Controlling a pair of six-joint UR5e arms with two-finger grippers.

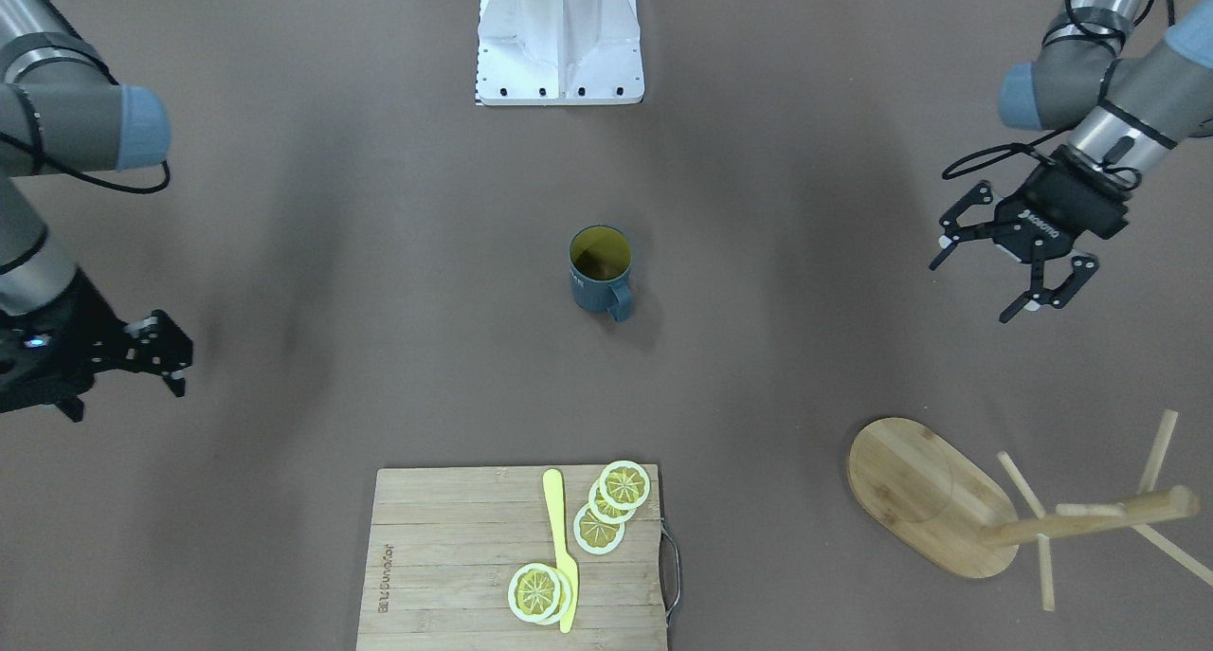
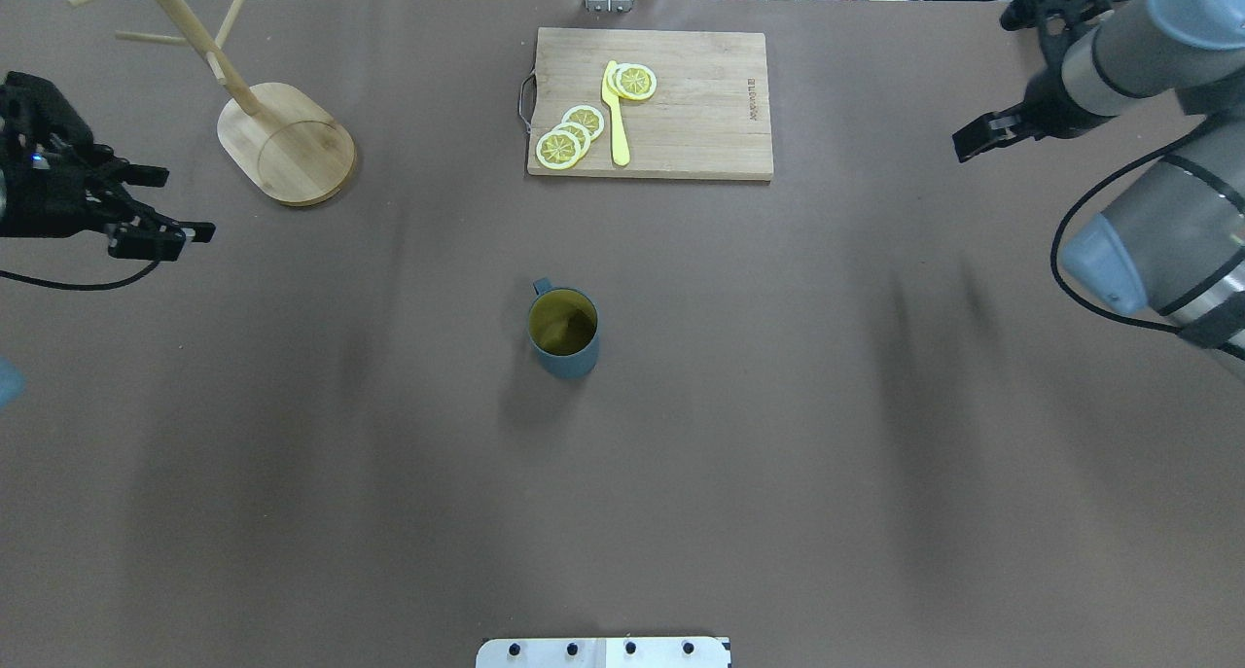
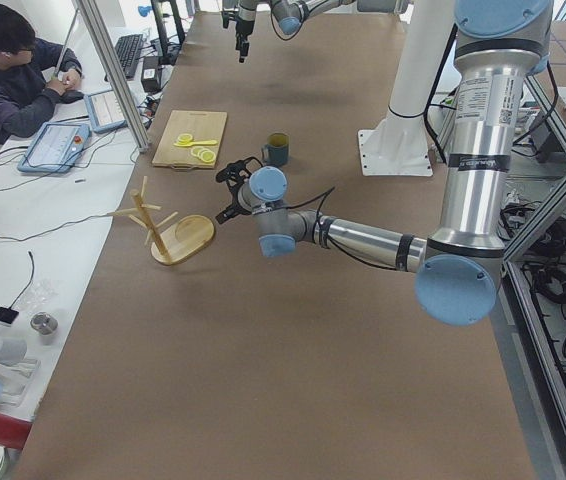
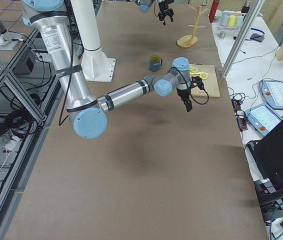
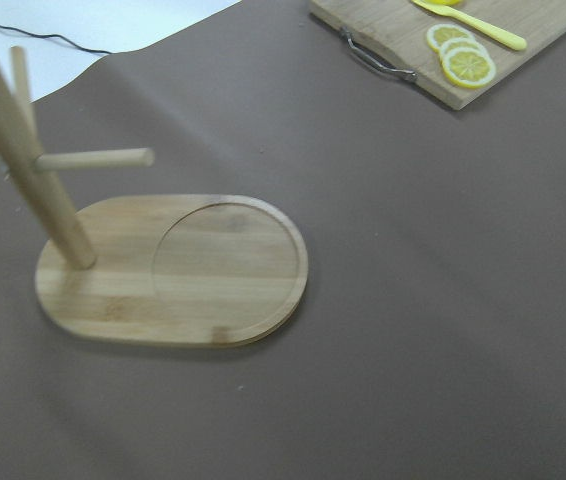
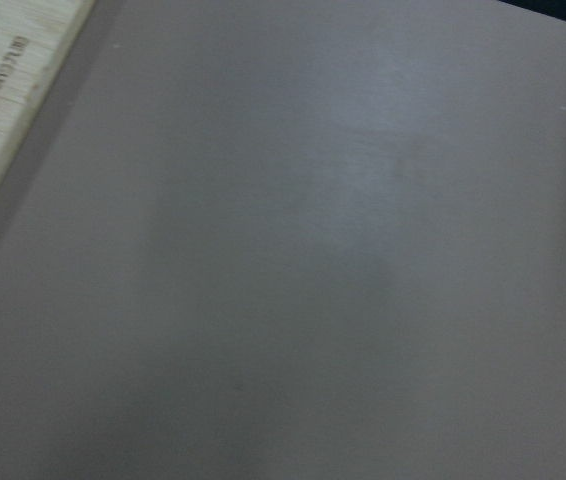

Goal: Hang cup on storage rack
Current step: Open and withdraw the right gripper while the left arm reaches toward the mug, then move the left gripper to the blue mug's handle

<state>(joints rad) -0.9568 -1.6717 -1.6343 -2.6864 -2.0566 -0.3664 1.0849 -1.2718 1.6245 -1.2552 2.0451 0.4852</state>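
Note:
The dark slate-blue cup (image 1: pixel 600 270) stands upright mid-table, showing its yellowish inside, with its handle turned away from the robot; it also shows in the overhead view (image 2: pixel 562 332). The bamboo storage rack (image 1: pixel 933 499) stands at the far left of the table, its oval base (image 2: pixel 287 145) and pegged post close below the left wrist camera (image 5: pixel 178 270). My left gripper (image 1: pixel 1014 274) is open and empty, hovering near the rack and well left of the cup. My right gripper (image 1: pixel 178 352) is open and empty, far to the cup's right.
A slatted cutting board (image 2: pixel 681 104) with lemon slices (image 2: pixel 569 135) and a yellow knife (image 2: pixel 616 114) lies at the far middle edge. The white robot base (image 1: pixel 559 40) stands at the near edge. A person sits beyond the table in the left side view.

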